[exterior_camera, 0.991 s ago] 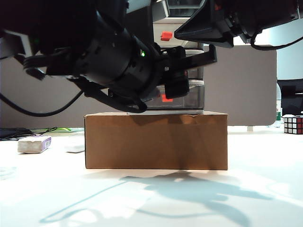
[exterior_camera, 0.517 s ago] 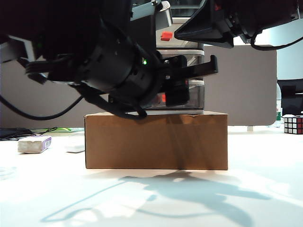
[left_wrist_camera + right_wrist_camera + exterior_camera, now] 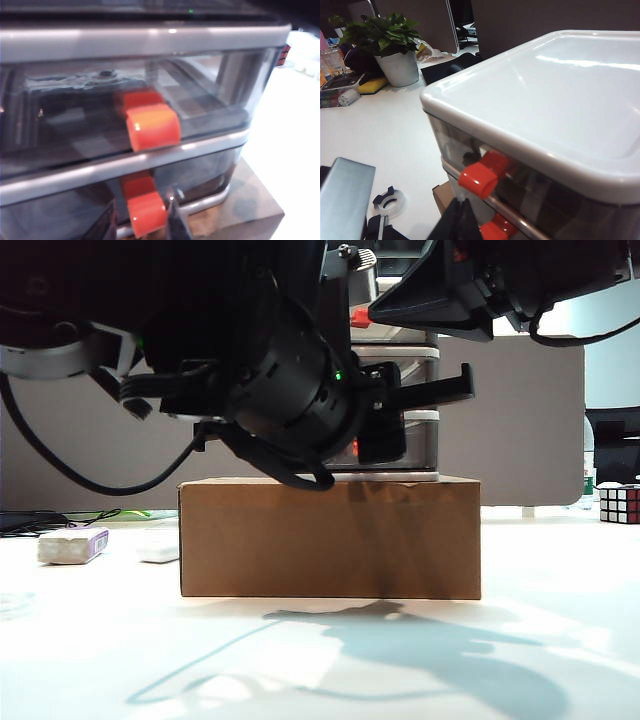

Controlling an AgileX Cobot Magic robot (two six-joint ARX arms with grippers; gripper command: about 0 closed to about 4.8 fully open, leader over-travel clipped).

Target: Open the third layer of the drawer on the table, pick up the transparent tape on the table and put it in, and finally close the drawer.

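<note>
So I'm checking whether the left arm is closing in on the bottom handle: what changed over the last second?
The left end effector slid rightward across the drawer front in the exterior view, now further covering the lowest red-orange handle, which sits between its fingertips in the left wrist view. It now grips that handle. The right end effector and cardboard box stayed put; the trays shifted slightly right.

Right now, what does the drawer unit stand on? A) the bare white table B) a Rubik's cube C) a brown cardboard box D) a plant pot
C: in the exterior view the drawer unit sits on top of the brown cardboard box, which rests on the table.
</note>
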